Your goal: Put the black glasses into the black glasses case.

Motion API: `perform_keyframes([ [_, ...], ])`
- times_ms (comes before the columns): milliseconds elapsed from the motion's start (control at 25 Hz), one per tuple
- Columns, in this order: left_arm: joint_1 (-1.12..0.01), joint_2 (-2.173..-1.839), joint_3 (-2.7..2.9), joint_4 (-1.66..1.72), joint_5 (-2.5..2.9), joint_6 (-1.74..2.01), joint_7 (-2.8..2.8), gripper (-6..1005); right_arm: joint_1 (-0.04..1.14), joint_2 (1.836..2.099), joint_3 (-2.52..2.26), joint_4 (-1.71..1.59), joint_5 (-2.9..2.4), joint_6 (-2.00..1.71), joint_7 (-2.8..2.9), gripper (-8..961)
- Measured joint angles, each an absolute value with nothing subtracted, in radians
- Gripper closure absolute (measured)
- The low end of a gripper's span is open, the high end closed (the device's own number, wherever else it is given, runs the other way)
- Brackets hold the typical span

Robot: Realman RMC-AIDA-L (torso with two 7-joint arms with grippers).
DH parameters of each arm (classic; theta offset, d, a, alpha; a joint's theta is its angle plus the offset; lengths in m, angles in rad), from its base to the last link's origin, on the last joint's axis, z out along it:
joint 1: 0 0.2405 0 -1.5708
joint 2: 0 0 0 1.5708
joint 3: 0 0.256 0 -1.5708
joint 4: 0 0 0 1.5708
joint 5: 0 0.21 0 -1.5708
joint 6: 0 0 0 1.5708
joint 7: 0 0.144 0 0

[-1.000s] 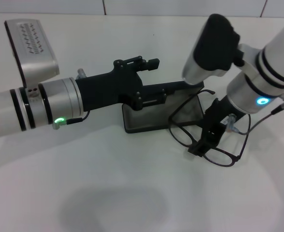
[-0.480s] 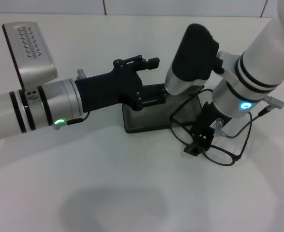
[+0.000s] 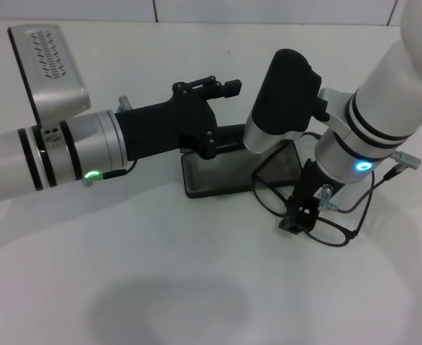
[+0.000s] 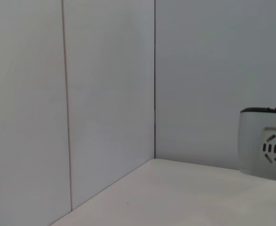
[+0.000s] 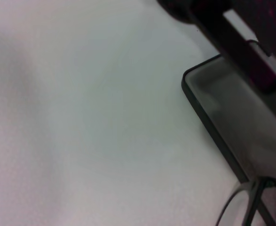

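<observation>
The right claw (image 3: 297,219) is low over the white bench (image 3: 160,287), at the right of the scene. Its dark tip sits at the bridge of the glasses (image 3: 318,228), between the two lenses. The fingers are hidden by the claw body, so I cannot tell for sure whether it is closed on the frame there. One lens lies to the left of the claw, near the case (image 3: 218,176); the other lens lies to the right and a little nearer. The thin temple arms curve away to the far side, past the right wrist.

The case lies open on the bench, just left of the glasses, and its grey inside faces up. In the right wrist view, the corner of the case (image 5: 232,127) and one rim of the glasses (image 5: 239,202) are very close together, almost touching.

The left claw (image 3: 214,140) reaches in from the left and is at the far edge of the case, by the lid. Its fingers are open. The left wrist view shows a wall, the bench edge and a grey slotted part at the right.
</observation>
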State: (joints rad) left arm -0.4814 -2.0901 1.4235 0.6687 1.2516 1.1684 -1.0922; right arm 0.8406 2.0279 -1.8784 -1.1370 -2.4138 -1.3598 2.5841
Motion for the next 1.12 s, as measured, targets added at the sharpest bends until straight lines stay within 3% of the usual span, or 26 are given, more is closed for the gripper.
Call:
perform_keyframes([
  [160,-0.486,-2.091,1.423,0.669,1.252,1.167,-1.092,275,0.836,2.028,-1.880,-1.138,-2.415,-1.362,2.583,517],
  [280,-0.486,-2.091,1.423,0.669,1.252,1.169,-1.095,275,0.835,2.028,-1.878,-1.147,-2.415,-1.375,2.584,664],
  [480,-0.486,-2.090,1.425,0.669,1.252,1.173,-1.101,275,0.815,2.023,-1.846,-1.192,-2.417,-1.436,2.582,802],
  [1120,-0.483,-2.083,1.421,0.669,1.258,1.246,-1.124,276,0.628,2.019,-1.631,-1.488,-2.505,-1.617,2.514,846],
])
